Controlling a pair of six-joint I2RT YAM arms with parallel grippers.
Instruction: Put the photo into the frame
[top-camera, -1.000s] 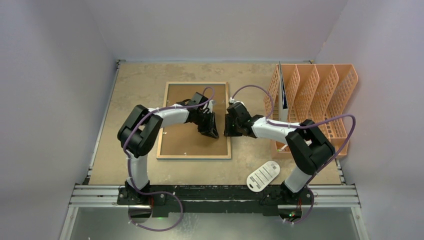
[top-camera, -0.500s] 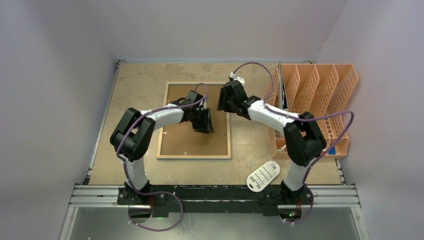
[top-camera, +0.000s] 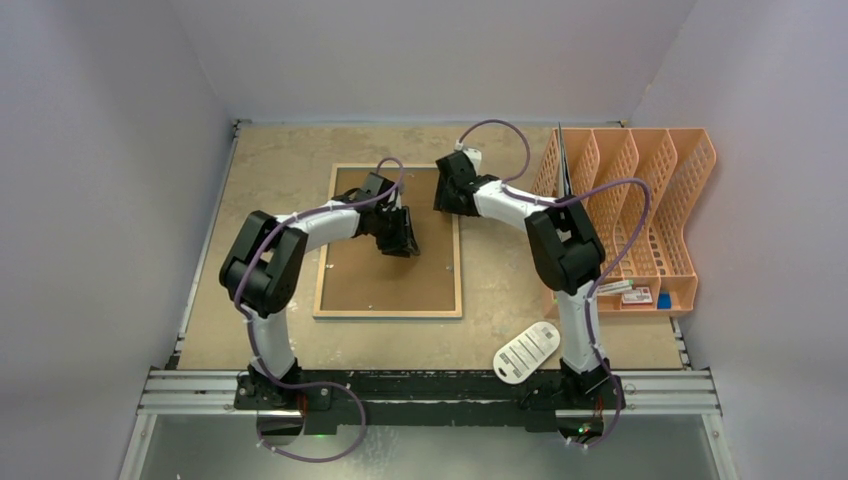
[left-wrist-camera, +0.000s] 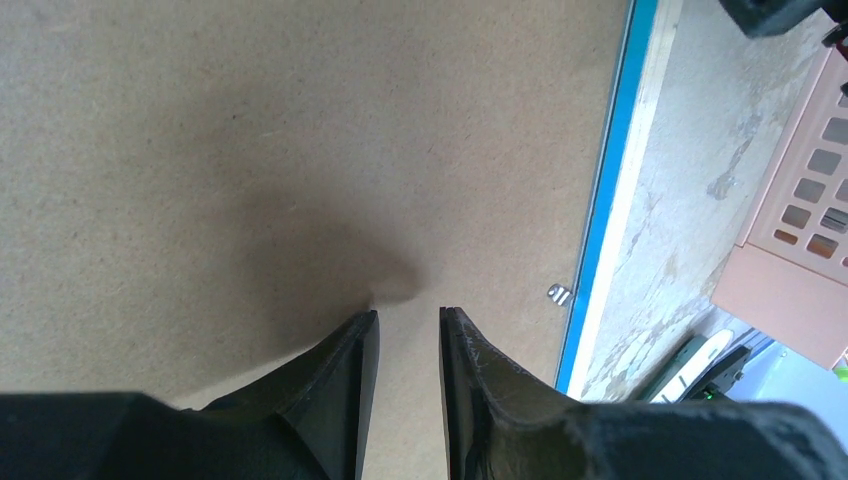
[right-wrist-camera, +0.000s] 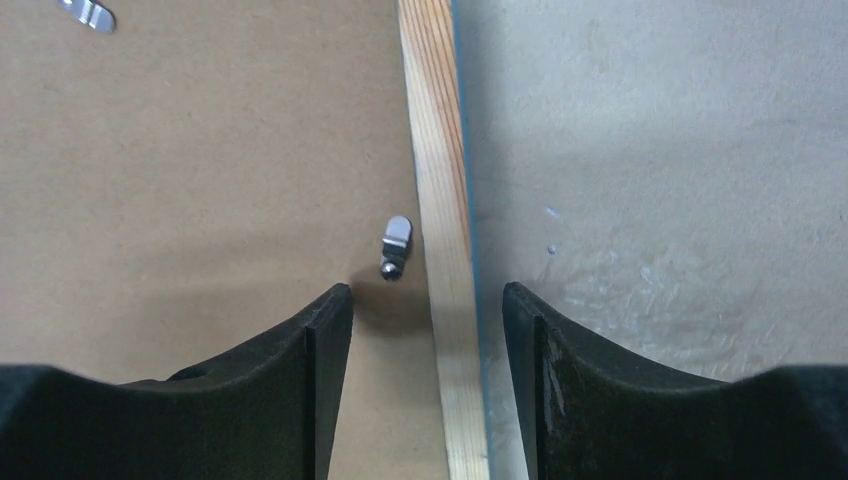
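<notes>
Wooden frame (right-wrist-camera: 438, 200) rail — between parted right jaws.

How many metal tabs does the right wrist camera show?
2: one tab beside the wooden rail of the frame, ahead of the right gripper; another cut off at the top left edge. More may lie outside this view.

Bare table (top-camera: 275, 190) gives passage left of and beyond the frame (top-camera: 388, 313). The strip between frame and orange file rack (top-camera: 672, 190) is crossed by the right arm (top-camera: 510, 205); left gripper (top-camera: 405, 243) and right gripper (top-camera: 443, 200) crowd the frame's far right part
</notes>
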